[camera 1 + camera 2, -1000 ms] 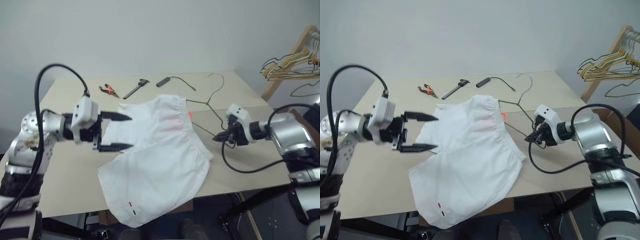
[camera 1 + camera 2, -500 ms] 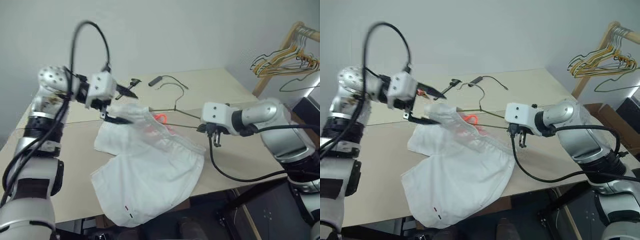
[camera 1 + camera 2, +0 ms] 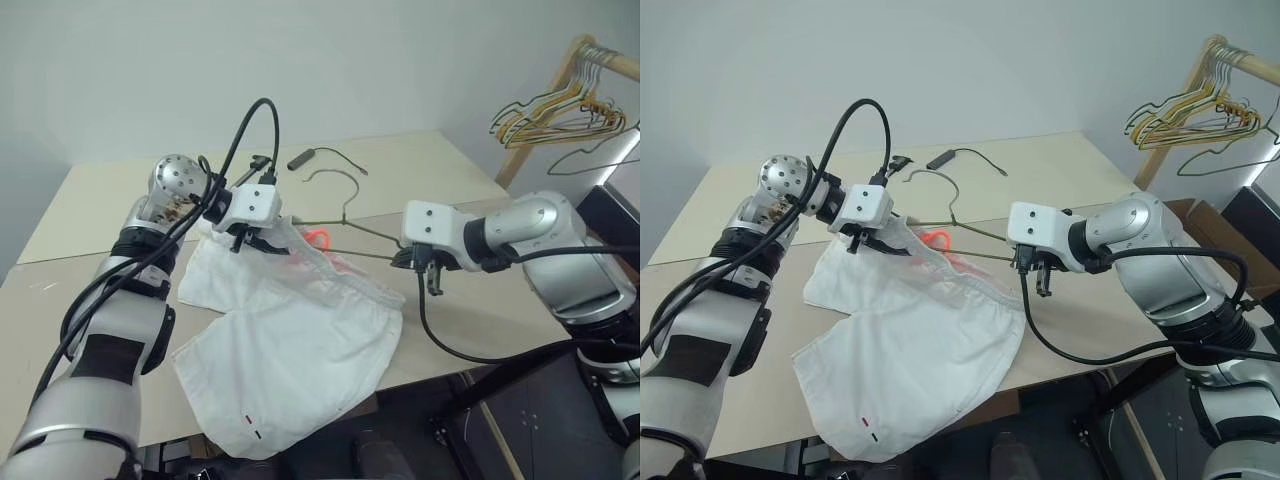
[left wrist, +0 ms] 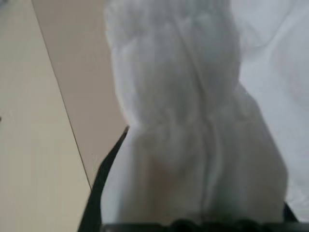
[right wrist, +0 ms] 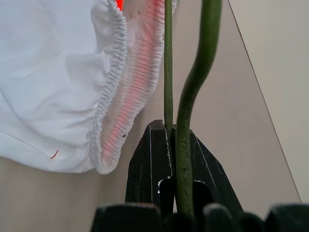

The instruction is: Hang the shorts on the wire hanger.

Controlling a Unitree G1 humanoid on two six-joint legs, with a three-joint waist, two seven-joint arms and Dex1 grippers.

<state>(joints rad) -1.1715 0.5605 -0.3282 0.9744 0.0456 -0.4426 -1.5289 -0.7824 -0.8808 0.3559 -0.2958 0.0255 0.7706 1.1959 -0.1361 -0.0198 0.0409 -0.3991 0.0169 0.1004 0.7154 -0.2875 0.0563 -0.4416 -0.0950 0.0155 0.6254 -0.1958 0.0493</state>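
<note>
The white shorts (image 3: 300, 330) lie spread on the table, one leg hanging over the front edge, with pink showing inside the waistband. My left gripper (image 3: 260, 238) is at the far left corner of the waistband, closing on a bunch of that fabric (image 4: 183, 121). My right gripper (image 3: 413, 262) is shut on the wire hanger (image 5: 167, 72) just right of the waistband. The thin hanger (image 3: 372, 230) reaches left into the waistband, its hook toward the back of the table.
The beige table (image 3: 100, 200) holds a black tool with a cable (image 3: 300, 158) at the back. A bunch of yellowish and dark hangers (image 3: 555, 105) hangs on a wooden rail at the far right. The table's front edge is close under the shorts.
My left gripper moved in from beside the shorts to the waistband corner and is closing on it. My right gripper carried the hanger left toward the waistband. The camera view has also shifted.
</note>
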